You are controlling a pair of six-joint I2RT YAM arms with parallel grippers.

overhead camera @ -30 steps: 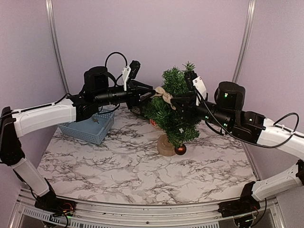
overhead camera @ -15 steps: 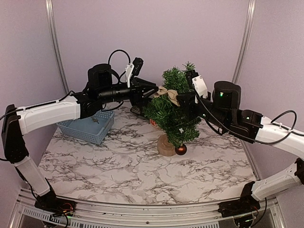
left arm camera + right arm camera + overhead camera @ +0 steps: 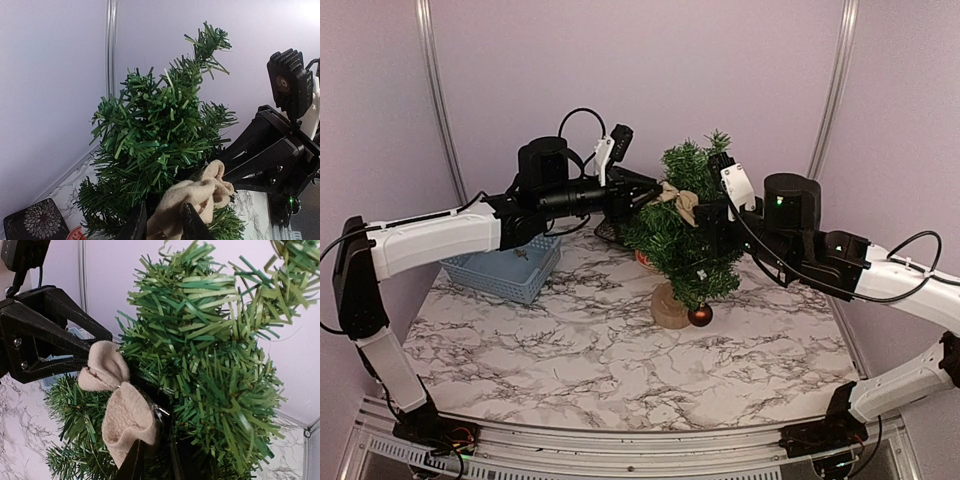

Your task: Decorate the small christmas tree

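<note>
The small christmas tree (image 3: 692, 235) stands on its tan stump (image 3: 669, 309) at the middle back, with a red ball (image 3: 700, 316) hung low. My left gripper (image 3: 645, 195) reaches in from the left, shut on a beige fabric bow (image 3: 677, 198) that it presses against the upper branches. In the left wrist view the bow (image 3: 197, 196) sits between the fingers (image 3: 137, 226). My right gripper (image 3: 712, 215) is pushed into the tree from the right. In the right wrist view (image 3: 154, 457) its jaws stand narrow around dark branch stems just beside the bow (image 3: 120, 410).
A blue basket (image 3: 505, 268) sits at the back left under my left arm. A dark patterned box (image 3: 35, 222) and a red object (image 3: 642, 259) lie behind the tree. The marble tabletop (image 3: 620, 370) stretches in front.
My left arm has pushed further right, carrying the bow deeper against the tree. My right arm has shifted and turned slightly in the branches.
</note>
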